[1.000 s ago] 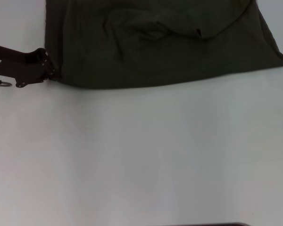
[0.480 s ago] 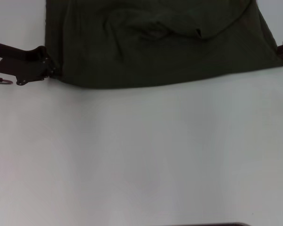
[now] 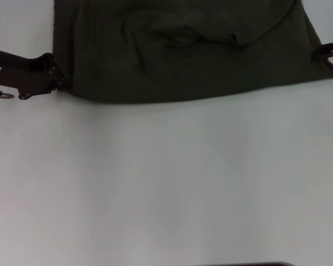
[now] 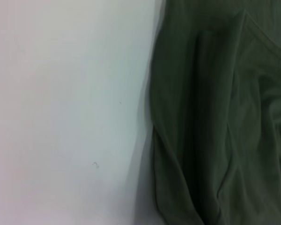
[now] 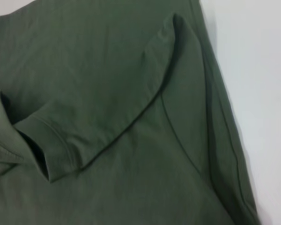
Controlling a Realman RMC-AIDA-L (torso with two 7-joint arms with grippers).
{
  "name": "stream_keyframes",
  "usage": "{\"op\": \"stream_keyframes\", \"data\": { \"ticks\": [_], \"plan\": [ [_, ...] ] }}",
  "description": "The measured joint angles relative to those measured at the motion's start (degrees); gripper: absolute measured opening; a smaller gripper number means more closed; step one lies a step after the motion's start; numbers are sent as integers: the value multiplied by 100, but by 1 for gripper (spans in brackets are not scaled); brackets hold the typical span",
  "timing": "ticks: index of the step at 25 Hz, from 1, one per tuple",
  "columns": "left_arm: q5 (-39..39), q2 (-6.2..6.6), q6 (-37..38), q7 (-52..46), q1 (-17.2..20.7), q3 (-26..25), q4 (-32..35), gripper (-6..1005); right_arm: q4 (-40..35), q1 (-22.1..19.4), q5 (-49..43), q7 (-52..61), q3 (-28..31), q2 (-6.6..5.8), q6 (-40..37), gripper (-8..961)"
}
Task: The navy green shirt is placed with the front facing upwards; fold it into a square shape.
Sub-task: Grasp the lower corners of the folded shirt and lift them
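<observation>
Looking down, you saw the dark navy-green cotton shirt (image 3: pixel 188 52) spread across the far part of the white tabletop (image 3: pixel 166 183); your left claw (image 3: pixel 60 83) touched its near-left corner, your right claw (image 3: pixel 321 54) its right edge; the left was closed on the cloth, the right open.

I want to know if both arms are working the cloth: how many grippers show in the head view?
2. The left gripper is at the near left corner of the navy green shirt; the right gripper is at its right edge, mostly out of frame.
</observation>
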Motion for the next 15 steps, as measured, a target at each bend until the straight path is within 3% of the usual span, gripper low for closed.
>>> {"op": "stream_keyframes", "data": {
  "ticks": [15],
  "plan": [
    [-5,-2,-56,1,-11,-9,-46,29,252,82,-22,-19,-170,69,410,942]
  ]
}}
